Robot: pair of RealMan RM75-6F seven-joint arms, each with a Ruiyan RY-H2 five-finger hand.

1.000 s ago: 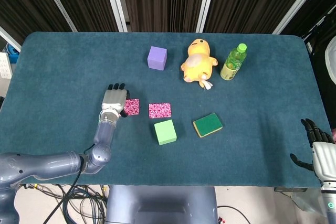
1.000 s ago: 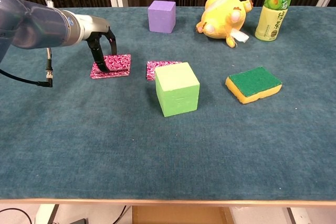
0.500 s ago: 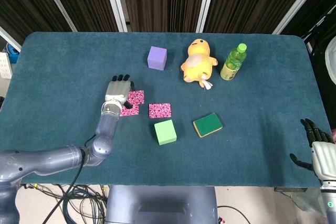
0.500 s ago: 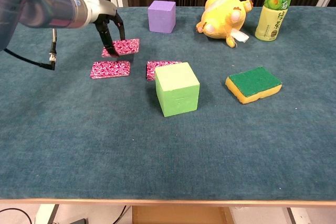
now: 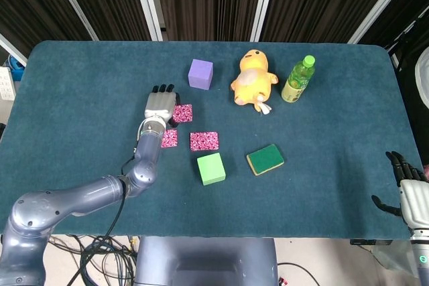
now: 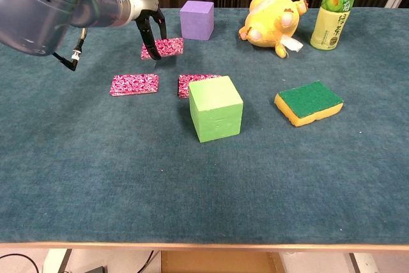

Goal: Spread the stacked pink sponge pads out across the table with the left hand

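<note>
My left hand point(image 5: 161, 105) point(image 6: 151, 25) pinches a pink speckled sponge pad point(image 5: 183, 112) point(image 6: 165, 48) and holds it just above the table, in front of the purple cube. Two more pink pads lie flat on the cloth: one point(image 5: 169, 138) point(image 6: 134, 84) to the left, the other point(image 5: 204, 140) point(image 6: 192, 82) beside it, partly hidden behind the green cube in the chest view. My right hand point(image 5: 405, 189) hovers over the table's near right corner with its fingers spread and nothing in it.
A purple cube point(image 5: 200, 74) point(image 6: 197, 19), a yellow plush duck point(image 5: 253, 78) point(image 6: 271, 25) and a green bottle point(image 5: 298, 79) point(image 6: 334, 7) stand along the back. A green cube point(image 5: 211, 168) point(image 6: 215, 107) and a green-and-yellow sponge point(image 5: 265, 159) point(image 6: 308, 101) sit nearer.
My left hand has lifted the top pad off the left pad and carried it back and to the right, toward the purple cube. The right hand has stayed put.
</note>
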